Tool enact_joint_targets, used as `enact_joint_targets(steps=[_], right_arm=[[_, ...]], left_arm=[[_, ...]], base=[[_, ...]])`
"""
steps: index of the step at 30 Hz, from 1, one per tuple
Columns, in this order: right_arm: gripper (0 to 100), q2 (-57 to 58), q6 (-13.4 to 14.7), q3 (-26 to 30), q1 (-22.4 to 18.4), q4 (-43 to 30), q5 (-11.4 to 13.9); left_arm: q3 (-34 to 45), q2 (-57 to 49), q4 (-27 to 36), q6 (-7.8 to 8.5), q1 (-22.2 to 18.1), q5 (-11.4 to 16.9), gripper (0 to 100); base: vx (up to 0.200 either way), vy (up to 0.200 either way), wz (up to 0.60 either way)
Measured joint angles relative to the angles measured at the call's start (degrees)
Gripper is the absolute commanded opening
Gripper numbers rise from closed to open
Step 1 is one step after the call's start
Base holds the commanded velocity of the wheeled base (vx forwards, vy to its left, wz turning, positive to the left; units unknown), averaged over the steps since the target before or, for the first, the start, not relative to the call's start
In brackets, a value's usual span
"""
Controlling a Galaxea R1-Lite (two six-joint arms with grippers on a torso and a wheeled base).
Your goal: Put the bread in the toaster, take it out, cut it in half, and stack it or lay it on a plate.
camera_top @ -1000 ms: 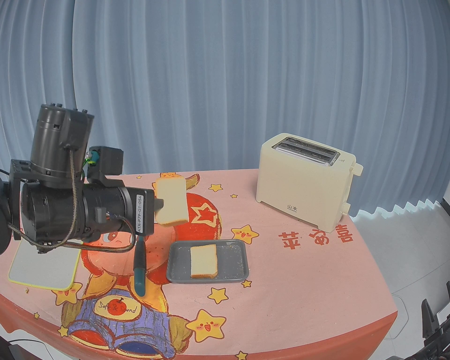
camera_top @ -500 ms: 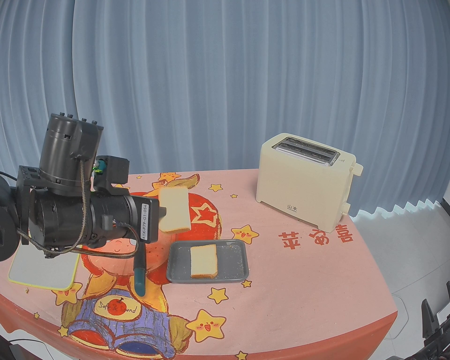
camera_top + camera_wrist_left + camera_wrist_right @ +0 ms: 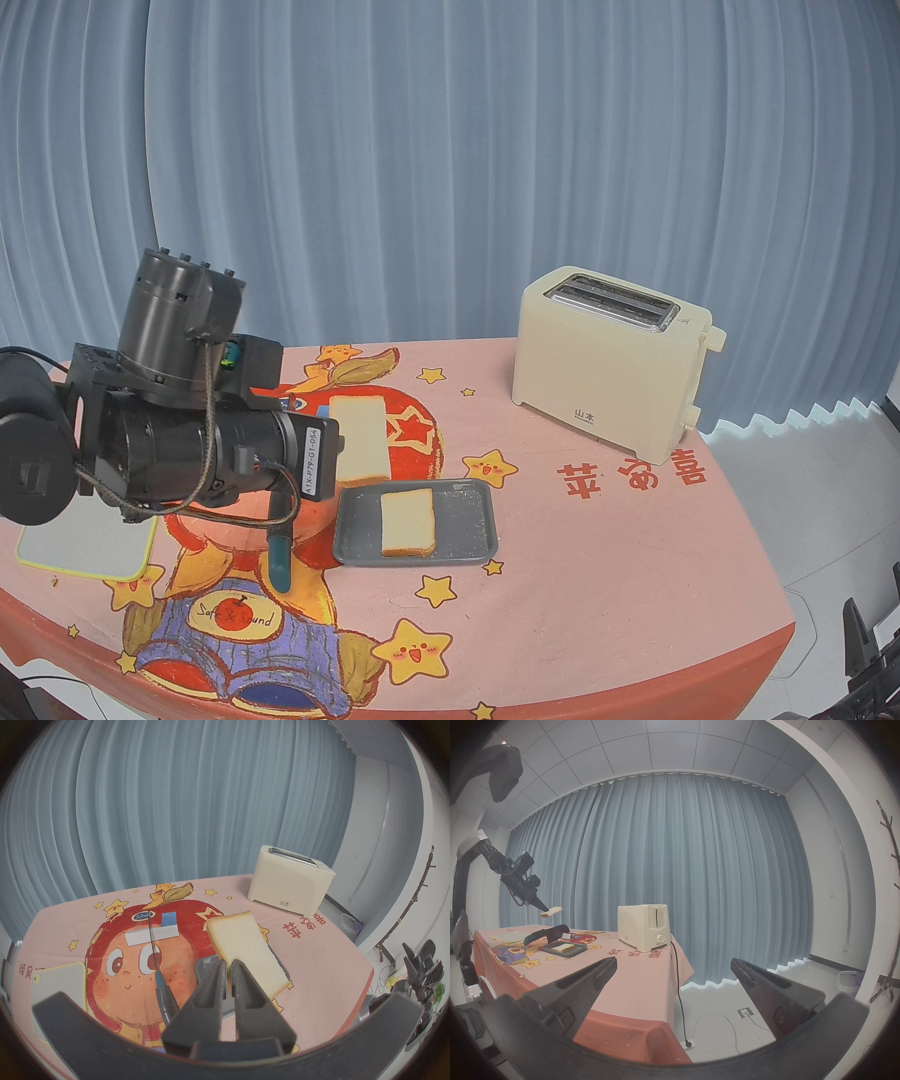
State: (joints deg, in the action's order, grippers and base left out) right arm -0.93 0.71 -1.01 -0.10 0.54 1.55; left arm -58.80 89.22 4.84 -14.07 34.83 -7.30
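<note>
Peeking from under the arm at the lower left of the head view are a cutting board [image 3: 84,548] and a knife [image 3: 278,558], both partly hidden. Right of them the left gripper [image 3: 228,963], fingers clamped on a bread slice [image 3: 361,452], holds it aloft at the upper left corner of the grey plate [image 3: 469,534], in which another bread piece [image 3: 408,522] lies flat. Right of centre stands the toaster [image 3: 609,361]; the right gripper [image 3: 672,963] hangs off the table [image 3: 600,562], fingers wide apart.
</note>
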Motion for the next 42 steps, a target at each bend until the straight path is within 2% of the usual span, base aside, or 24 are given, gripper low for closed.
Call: enact_joint_targets(steps=[15, 42], right_arm=[[100, 0.0, 0.0, 0.0, 0.0, 0.0, 0.0], [100, 0.0, 0.0, 0.0, 0.0, 0.0, 0.0]], left_arm=[[-0.2, 4.1, 0.0, -0.13, 0.0, 1.7, 0], [-0.6, 6.4, -0.1, -0.22, -0.2, 1.7, 0]], base=[[0.0, 0.0, 0.0], [0.0, 0.0, 0.0]])
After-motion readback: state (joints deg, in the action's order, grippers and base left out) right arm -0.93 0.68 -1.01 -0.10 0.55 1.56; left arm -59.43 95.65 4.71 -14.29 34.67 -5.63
